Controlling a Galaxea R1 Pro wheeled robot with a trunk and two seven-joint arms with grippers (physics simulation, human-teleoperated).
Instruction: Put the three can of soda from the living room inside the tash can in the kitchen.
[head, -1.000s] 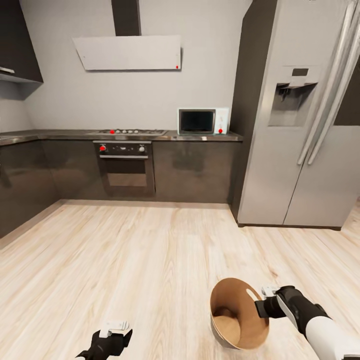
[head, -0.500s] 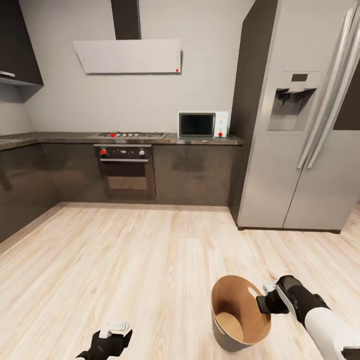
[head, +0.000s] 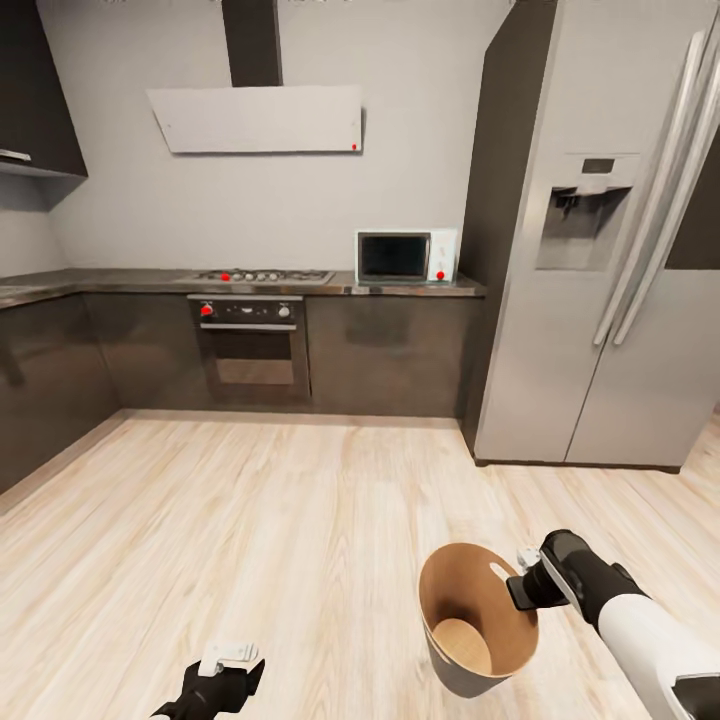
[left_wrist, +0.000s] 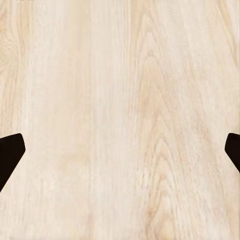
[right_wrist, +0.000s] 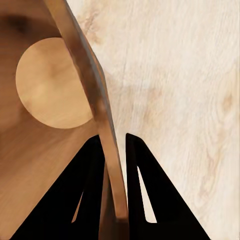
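In the kitchen, the tash can (head: 462, 676), a pale grey bucket with a brown inside, stands nearly upright low over the wood floor at the lower right of the head view. My right gripper (head: 516, 590) is shut on its right rim. In the right wrist view the thin rim of the tash can (right_wrist: 95, 100) runs between the two black fingers of the right gripper (right_wrist: 116, 145), and its round bottom is bare. My left gripper (left_wrist: 120, 152) hangs open over bare floor, also seen at the bottom edge as the left gripper (head: 215, 685). The can of soda are out of view.
A tall steel fridge (head: 600, 300) fills the right side. Dark cabinets with a built-in oven (head: 250, 345) and a white microwave (head: 405, 256) line the far wall. More cabinets (head: 45, 385) run along the left. Open wood floor (head: 280, 520) lies between them and me.
The right gripper has turned the tash can from mouth-toward-me to nearly upright and moved it slightly up in the picture. The whole view has shifted a little downward. The left gripper has stayed put.
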